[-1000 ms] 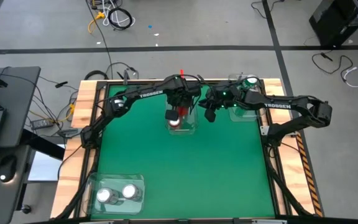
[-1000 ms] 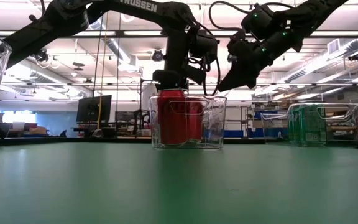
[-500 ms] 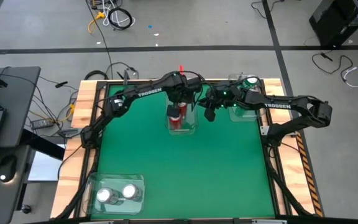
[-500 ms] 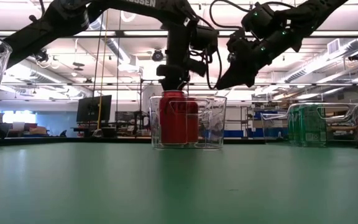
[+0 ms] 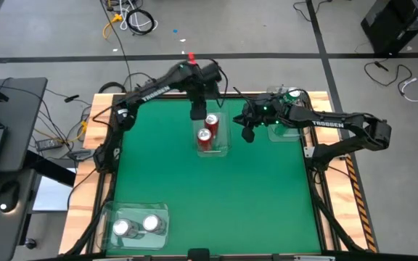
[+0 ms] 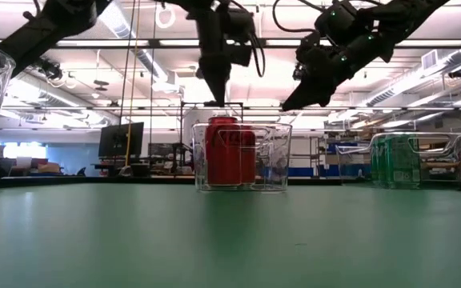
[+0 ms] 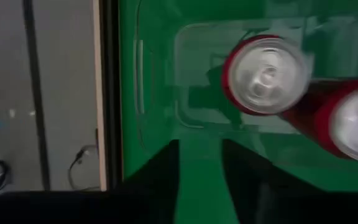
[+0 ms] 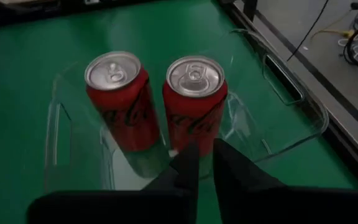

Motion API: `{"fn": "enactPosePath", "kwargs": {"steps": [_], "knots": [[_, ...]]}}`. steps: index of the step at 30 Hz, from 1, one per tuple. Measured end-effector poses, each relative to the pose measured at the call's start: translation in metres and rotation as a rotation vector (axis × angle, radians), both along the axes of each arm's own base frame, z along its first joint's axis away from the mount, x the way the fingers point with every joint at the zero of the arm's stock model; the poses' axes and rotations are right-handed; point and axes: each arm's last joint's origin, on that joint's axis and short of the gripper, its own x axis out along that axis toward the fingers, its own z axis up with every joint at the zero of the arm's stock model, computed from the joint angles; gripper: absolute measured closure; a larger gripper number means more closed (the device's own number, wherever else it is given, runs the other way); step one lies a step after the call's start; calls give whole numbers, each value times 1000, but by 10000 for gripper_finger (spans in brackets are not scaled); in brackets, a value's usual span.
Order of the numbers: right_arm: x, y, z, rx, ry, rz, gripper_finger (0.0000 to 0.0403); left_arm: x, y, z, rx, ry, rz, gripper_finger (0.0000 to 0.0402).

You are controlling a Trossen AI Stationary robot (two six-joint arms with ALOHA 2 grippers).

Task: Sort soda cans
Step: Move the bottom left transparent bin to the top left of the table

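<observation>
Two red soda cans (image 8: 118,93) (image 8: 194,93) stand upright side by side in a clear bin (image 5: 223,148) at the far middle of the table. My left gripper (image 5: 198,112) hangs above the bin's far left corner, clear of the cans. A narrow gap shows between its fingers (image 7: 201,149), with nothing in it. My right gripper (image 5: 247,135) hovers to the right of the bin, slanting down toward it, shut and empty (image 8: 205,149). In the low view both grippers (image 6: 217,96) (image 6: 286,106) are above the bin's rim.
A clear bin with green cans (image 6: 402,160) (image 5: 293,94) stands at the far right corner, partly under my right arm. Another clear bin with two silver cans (image 5: 136,226) sits at the near left corner. The green mat (image 5: 216,203) between the bins is bare.
My left gripper has risen off the red can in the middle bin and gone a little toward the table's far side. Its fingers have drawn closer together. Both red cans stay upright in the bin.
</observation>
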Motion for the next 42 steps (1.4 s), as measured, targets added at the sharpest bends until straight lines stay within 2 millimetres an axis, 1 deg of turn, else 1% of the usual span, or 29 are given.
{"fn": "enactPosePath", "kwargs": {"steps": [2, 5, 7, 9, 12, 15, 18, 21, 26, 30, 36, 42], "knots": [[-3, 2, 2, 0, 5, 19, 393, -8, -3, 9, -23, -10, -9, 316], [-3, 5, 4, 20, -3, 60, 396, -18, -12, 19, -88, 5, -56, 377], [-2, 8, 3, 31, -2, 83, 396, -23, -20, 26, -155, -23, -80, 393], [0, 13, 3, 32, 0, 102, 400, -27, -29, 36, -182, -64, -88, 394], [3, 21, 2, 37, 5, 135, 401, -34, -46, 53, -171, -105, -107, 398], [6, 32, 3, 38, 4, 175, 402, -36, -63, 63, -174, -133, -103, 399], [10, 44, 0, 45, -16, 214, 402, -38, -85, 73, -188, -162, -97, 400], [11, 56, -7, 69, -29, 250, 402, -40, -110, 82, -208, -189, -100, 400], [12, 76, -19, 109, -62, 295, 402, -42, -150, 90, -248, -216, -64, 401], [12, 92, -25, 129, -83, 330, 403, -44, -181, 94, -250, -225, -36, 401], [15, 114, -23, 131, -113, 382, 403, -46, -229, 94, -248, -231, -6, 401], [16, 134, -19, 109, -151, 414, 403, -58, -282, 94, -284, -250, 63, 401]]}}
